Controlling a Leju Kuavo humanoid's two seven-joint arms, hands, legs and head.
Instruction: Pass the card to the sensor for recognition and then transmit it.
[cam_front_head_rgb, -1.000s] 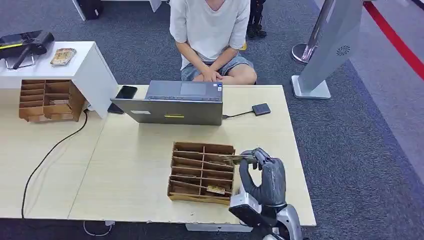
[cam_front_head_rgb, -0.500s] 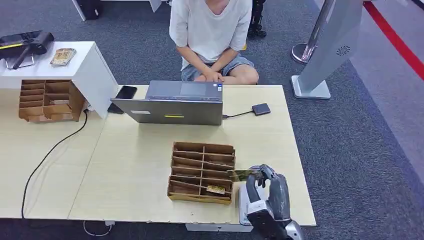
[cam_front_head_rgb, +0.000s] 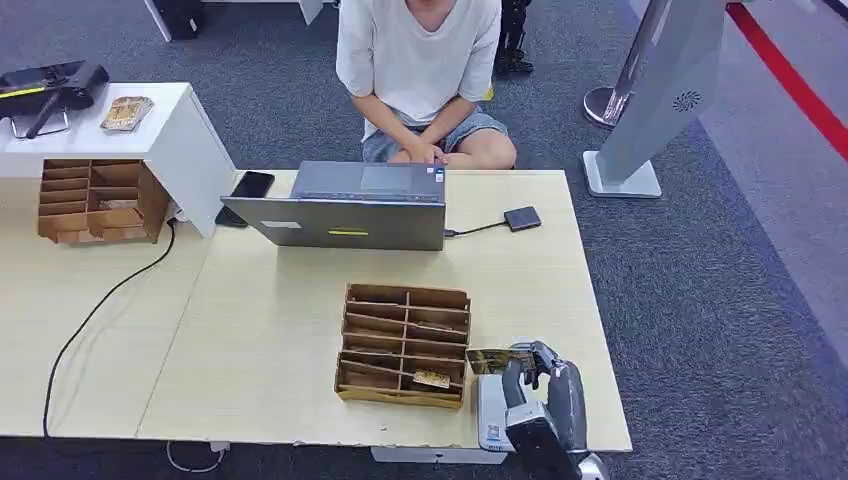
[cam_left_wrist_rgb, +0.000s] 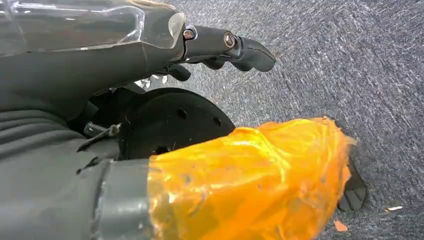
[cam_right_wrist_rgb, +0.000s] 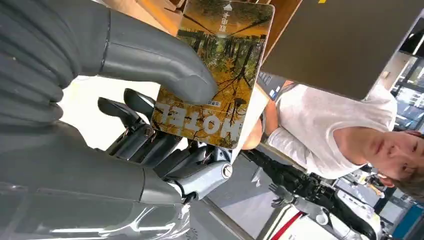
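My right hand (cam_front_head_rgb: 540, 385) hangs over the table's near right corner and pinches a hotel card (cam_front_head_rgb: 490, 360) between thumb and fingers. In the right wrist view the card (cam_right_wrist_rgb: 215, 75) shows an autumn forest print with the word HOTEL, the thumb (cam_right_wrist_rgb: 160, 62) pressed on its face. The card sits just right of the brown cardboard slot box (cam_front_head_rgb: 404, 345). A small black box lies at the far right of the table, wired to the laptop (cam_front_head_rgb: 345, 208). My left hand (cam_left_wrist_rgb: 225, 47) hangs over grey carpet, fingers stretched out with nothing in them.
A person in a white shirt (cam_front_head_rgb: 420, 60) sits behind the laptop. A phone (cam_front_head_rgb: 250, 185) lies left of it. A second slot box (cam_front_head_rgb: 95, 200) and a white stand (cam_front_head_rgb: 150, 130) are at the left. A grey kiosk (cam_front_head_rgb: 660, 90) stands right of the table.
My right hand has drawn the card out of the slot box and pulled back toward the table's near edge, sinking lower in the head view.
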